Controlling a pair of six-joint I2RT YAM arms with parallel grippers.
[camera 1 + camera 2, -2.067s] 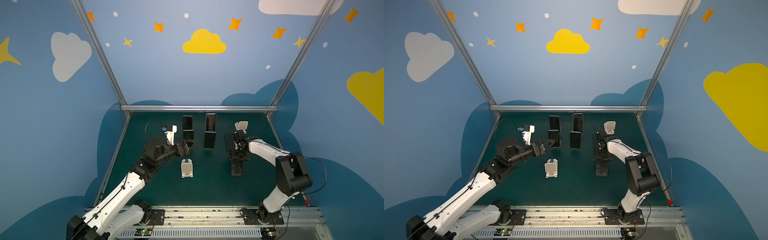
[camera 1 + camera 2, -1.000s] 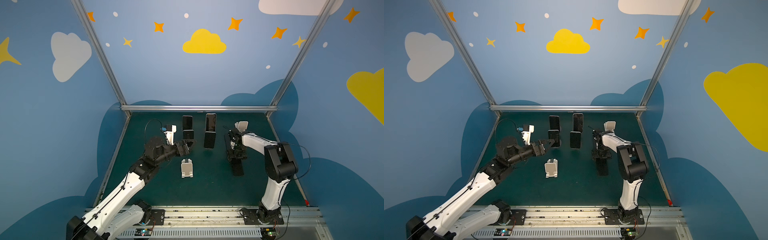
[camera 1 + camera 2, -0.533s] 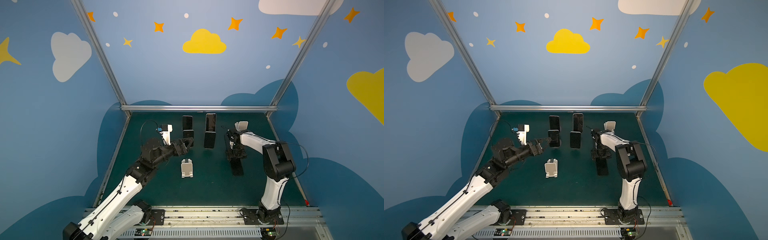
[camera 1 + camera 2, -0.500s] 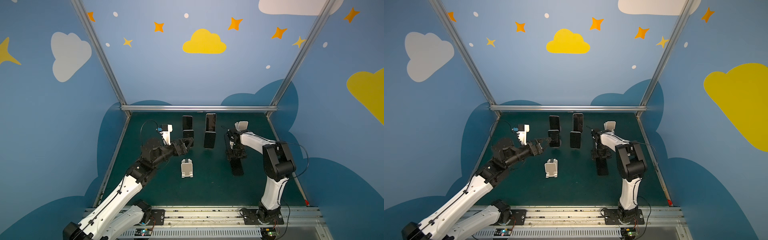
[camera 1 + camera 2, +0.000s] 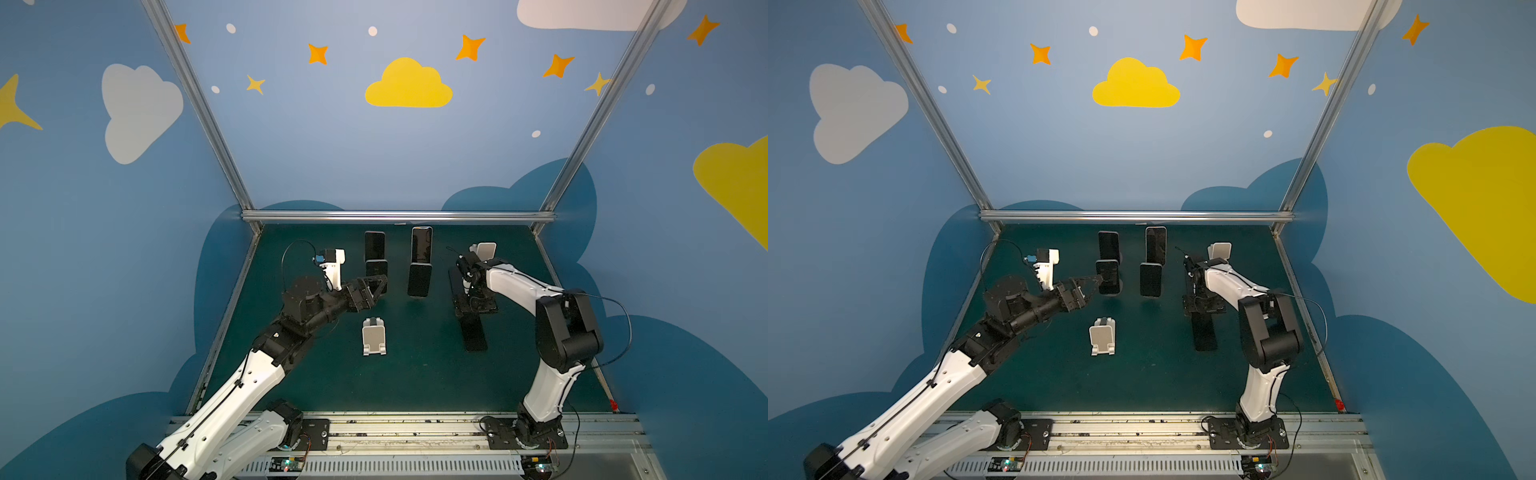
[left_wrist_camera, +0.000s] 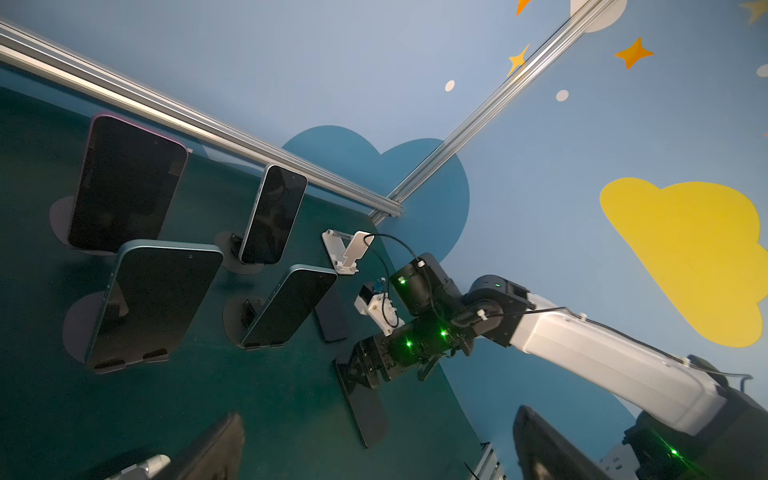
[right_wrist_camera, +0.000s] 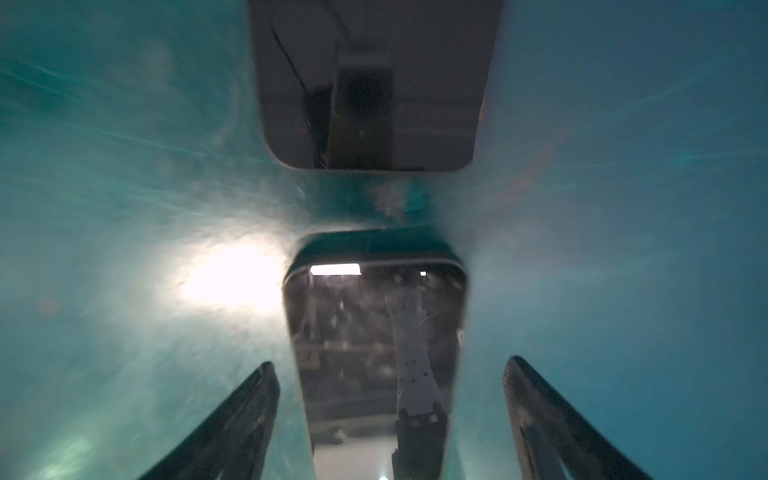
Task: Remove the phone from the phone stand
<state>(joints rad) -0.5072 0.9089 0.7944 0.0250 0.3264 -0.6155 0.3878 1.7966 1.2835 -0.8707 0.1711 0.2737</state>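
Note:
Several dark phones stand upright on round-based phone stands at the back of the green mat. My left gripper (image 5: 376,286) (image 5: 1096,284) is open wide beside the front-left phone (image 5: 377,272) (image 5: 1108,276) (image 6: 153,303) and holds nothing. Its fingers (image 6: 216,449) frame the left wrist view. My right gripper (image 5: 471,305) (image 5: 1200,305) (image 7: 390,363) is open low over a phone lying flat (image 5: 473,332) (image 7: 374,353) on the mat. There are gaps between that phone and both fingers (image 7: 249,407).
Other standing phones are at back left (image 5: 374,245), back right (image 5: 421,244) and front right (image 5: 419,280). An empty white stand (image 5: 374,336) sits mid-mat, another (image 5: 484,250) behind the right arm. A second flat phone (image 7: 374,83) lies just beyond the right gripper.
The right gripper's jaws have spread apart from the flat phone, which now rests on the mat. The left arm shifted slightly beside the front-left phone, still open.

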